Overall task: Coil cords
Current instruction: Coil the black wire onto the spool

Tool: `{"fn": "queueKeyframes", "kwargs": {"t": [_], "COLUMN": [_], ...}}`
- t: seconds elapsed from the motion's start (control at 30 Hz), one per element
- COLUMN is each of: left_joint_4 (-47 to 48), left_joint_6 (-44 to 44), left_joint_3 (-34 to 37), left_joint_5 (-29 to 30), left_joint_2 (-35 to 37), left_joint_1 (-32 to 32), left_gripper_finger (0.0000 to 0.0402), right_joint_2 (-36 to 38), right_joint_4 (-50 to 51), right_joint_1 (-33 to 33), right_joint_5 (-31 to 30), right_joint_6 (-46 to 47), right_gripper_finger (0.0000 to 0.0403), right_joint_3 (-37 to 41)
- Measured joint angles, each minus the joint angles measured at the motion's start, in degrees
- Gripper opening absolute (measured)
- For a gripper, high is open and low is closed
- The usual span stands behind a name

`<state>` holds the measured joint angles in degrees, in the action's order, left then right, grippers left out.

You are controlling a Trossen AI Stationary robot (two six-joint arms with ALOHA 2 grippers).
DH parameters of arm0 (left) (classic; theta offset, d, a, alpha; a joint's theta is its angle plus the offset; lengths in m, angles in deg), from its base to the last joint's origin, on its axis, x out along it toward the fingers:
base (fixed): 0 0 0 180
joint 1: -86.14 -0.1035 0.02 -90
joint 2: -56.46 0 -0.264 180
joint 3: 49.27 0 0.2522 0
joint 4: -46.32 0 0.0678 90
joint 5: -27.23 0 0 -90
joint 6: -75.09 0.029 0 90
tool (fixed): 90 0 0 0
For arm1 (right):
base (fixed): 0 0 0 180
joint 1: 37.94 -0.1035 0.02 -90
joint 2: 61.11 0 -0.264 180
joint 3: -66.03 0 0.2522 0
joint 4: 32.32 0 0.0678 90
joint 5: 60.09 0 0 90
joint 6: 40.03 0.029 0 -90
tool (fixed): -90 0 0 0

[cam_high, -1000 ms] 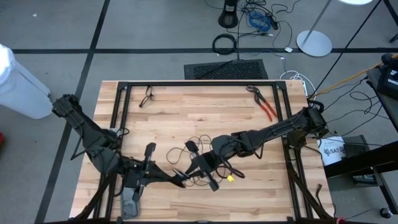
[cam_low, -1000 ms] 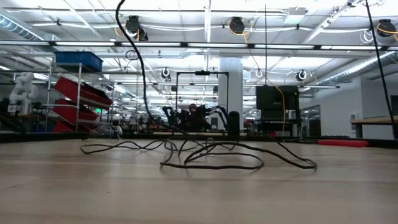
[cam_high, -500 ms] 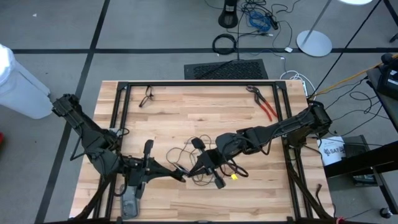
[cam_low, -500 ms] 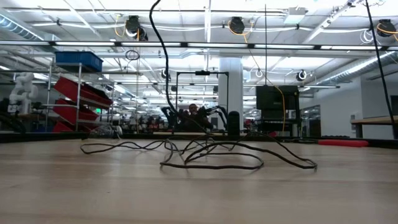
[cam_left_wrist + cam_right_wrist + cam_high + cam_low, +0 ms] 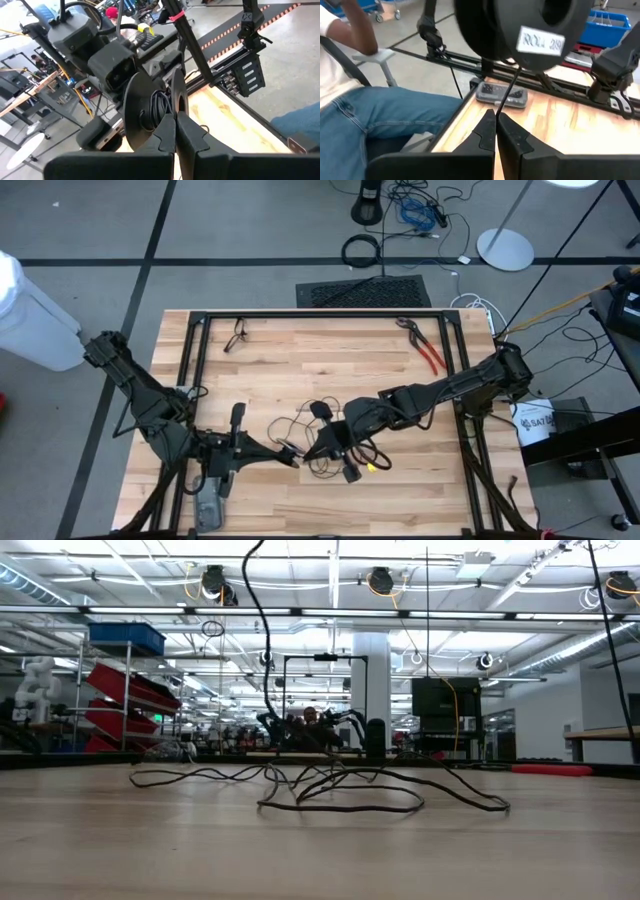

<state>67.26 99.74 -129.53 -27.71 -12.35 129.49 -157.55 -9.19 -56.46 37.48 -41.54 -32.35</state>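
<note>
One thin black cord point(image 5: 318, 442), loose on wooden table point(image 5: 320, 360); right hand pinches it closed, left hand holds the black spool's rim. Coiling underway; next, loop slack.

Closed end effector point(image 5: 495, 131) pinching cord point(image 5: 507, 92)

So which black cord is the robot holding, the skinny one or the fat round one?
The skinny cord tangled on the table, where left gripper and right gripper meet. The fat cable ring lies on the floor.

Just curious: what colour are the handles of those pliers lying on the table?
Red. The pliers show best in the high view, near the table's far right corner.
</note>
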Motion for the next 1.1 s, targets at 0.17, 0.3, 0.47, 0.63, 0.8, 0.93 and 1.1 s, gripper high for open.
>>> {"fn": "queueKeyframes", "kwargs": {"t": [0.17, 0.3, 0.47, 0.63, 0.8, 0.93, 1.1], "left_joint_4": [0.89, 1.04, 2.36, 3.11, 4.32, 4.55, 4.60], "left_joint_6": [-0.24, -0.33, -2.01, -3.34, -3.36, -3.34, -3.32], "left_joint_3": [0.00, -0.30, -0.26, -0.26, -0.22, -0.17, -0.15], "left_joint_5": [0.39, 3.02, 3.42, 3.38, 5.08, 5.74, 5.91], "left_joint_2": [0.13, 1.05, 2.20, 3.67, 4.40, 4.50, 4.57], "left_joint_1": [0.04, 0.25, 0.44, 1.67, 3.25, 4.29, 5.00], "left_gripper_finger": [0.0002, 0.0002, 0.0002, 0.0002, 0.0002, 0.0002, 0.0002], "right_joint_2": [-2.29, -5.24, -8.12, -10.66, -11.11, -11.05, -11.02], "right_joint_4": [-0.17, -0.17, -2.23, -5.03, -5.13, -4.61, -4.42], "right_joint_1": [1.08, 2.27, 4.36, 5.89, 6.64, 6.80, 6.80], "right_joint_5": [0.56, 0.92, 2.60, 3.40, 3.52, 4.75, 4.95], "right_joint_6": [-0.15, -0.23, -0.18, -0.96, -1.23, -1.52, -1.37], "right_gripper_finger": [0.0002, 0.0019, 0.0045, 0.0063, 0.0065, 0.0055, 0.0024], "right_joint_3": [0.13, 0.46, 0.35, 0.39, 0.26, 0.26, 0.25]}}
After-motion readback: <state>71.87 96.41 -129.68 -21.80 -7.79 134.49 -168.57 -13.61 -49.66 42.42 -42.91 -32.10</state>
